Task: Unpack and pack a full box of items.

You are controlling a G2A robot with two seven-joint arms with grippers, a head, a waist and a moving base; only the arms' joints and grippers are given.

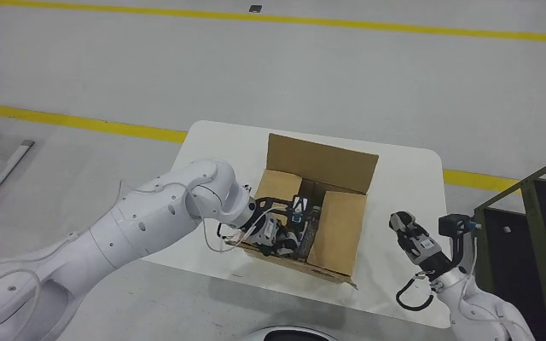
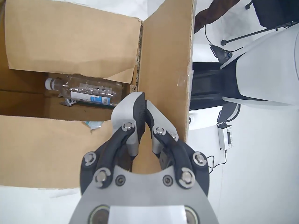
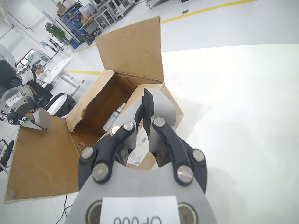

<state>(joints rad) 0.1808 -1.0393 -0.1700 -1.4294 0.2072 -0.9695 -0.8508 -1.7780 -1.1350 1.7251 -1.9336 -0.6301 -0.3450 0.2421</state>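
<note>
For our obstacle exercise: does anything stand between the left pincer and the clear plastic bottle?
Partly: an inward-folded brown cardboard flap overhangs the clear plastic bottle; nothing else blocks the left pincer.

Bright, even overhead light. The white table [image 1: 408, 183] glares at 3 o'clock of the cardboard box [image 1: 341, 223], whose inside stays dim. Shadows are soft. Wrist views bend straight lines near their edges.

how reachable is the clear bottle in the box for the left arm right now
Probably not yet: the left gripper is nearly shut in front of a box flap, and a second flap partly overhangs the bottle. It would have to open first.
</note>
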